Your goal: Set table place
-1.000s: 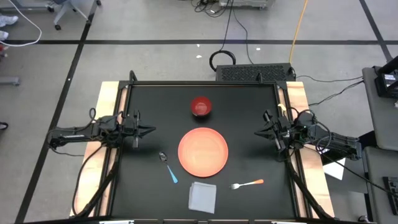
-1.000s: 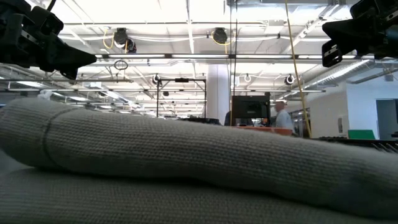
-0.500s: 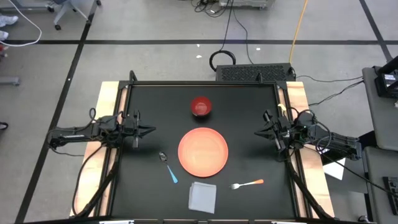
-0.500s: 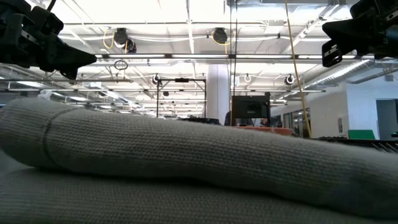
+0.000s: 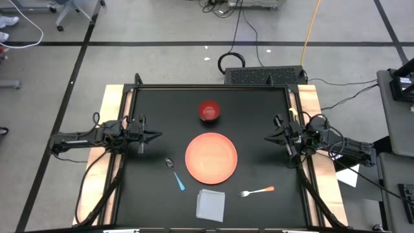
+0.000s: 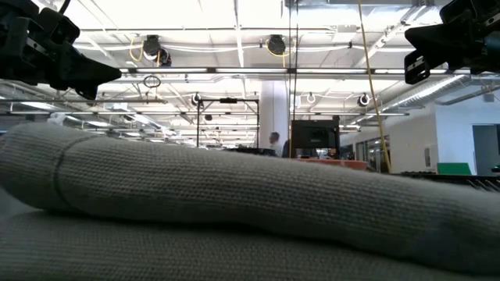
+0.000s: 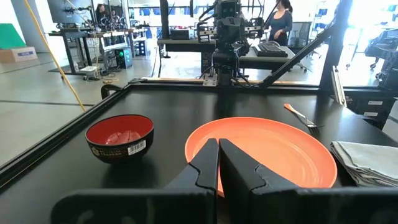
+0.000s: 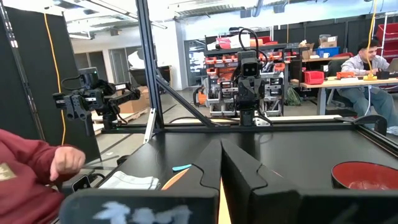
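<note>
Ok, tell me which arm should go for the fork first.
Right, probably. The fork lies near the table's front edge on the right of the plate, nearer the right gripper. The left gripper waits across the plate, closer to the spoon.

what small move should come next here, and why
Probably the right gripper should reach toward the orange-handled fork. Both grippers are shut and idle at the black table's sides, and the fork lies loose nearest that arm, below the round orange plate.
</note>
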### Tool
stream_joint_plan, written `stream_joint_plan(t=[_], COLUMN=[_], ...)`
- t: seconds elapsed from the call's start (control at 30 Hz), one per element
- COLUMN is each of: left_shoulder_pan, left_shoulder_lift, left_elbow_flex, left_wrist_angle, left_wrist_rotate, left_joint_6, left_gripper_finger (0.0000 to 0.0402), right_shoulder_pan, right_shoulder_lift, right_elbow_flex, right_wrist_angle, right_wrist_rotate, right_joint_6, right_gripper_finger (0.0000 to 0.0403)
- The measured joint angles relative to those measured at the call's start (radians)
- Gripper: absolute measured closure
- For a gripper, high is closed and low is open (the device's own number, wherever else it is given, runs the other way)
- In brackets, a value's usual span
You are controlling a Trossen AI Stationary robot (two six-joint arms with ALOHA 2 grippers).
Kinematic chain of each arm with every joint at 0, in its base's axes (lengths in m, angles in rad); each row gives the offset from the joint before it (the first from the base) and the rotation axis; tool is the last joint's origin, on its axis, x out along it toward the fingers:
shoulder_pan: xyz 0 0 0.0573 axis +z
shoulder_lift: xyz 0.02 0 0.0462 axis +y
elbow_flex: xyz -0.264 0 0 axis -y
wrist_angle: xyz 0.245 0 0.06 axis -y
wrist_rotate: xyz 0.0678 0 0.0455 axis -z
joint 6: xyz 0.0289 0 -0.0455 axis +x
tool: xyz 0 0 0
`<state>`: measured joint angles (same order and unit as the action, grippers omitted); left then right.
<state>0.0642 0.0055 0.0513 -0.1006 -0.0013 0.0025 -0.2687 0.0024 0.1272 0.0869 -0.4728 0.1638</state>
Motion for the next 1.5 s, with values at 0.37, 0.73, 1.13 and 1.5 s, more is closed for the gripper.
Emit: stream_joint_plan(t=[0.37,0.73,1.13,1.5], left_shoulder_pan=[0.000,0.000,0.000,0.000], left_shoulder_lift=[0.000,0.000,0.001,0.001], left_elbow_flex=[0.000,0.000,0.003,0.003], left_wrist_angle=[0.000,-0.003,0.001,0.063], left_wrist_rotate=[0.000,0.000,0.000,-0.001], left_joint_6=[0.000,-0.004,-0.023,-0.004], left_gripper_finger=[0.0382,0.0382,0.0382,0.0382], right_shoulder_pan=[0.000,0.000,0.000,0.000], right_shoulder_lift=[0.000,0.000,0.000,0.000], right_elbow_flex=[0.000,0.000,0.000,0.000], right_wrist_angle=[0.000,0.000,0.015,0.014], right_wrist_rotate=[0.000,0.000,0.000,0.000], right_joint_6=[0.000,0.000,-0.081,-0.076], right_gripper_finger=[0.0403,0.0403,0.0403,0.0403])
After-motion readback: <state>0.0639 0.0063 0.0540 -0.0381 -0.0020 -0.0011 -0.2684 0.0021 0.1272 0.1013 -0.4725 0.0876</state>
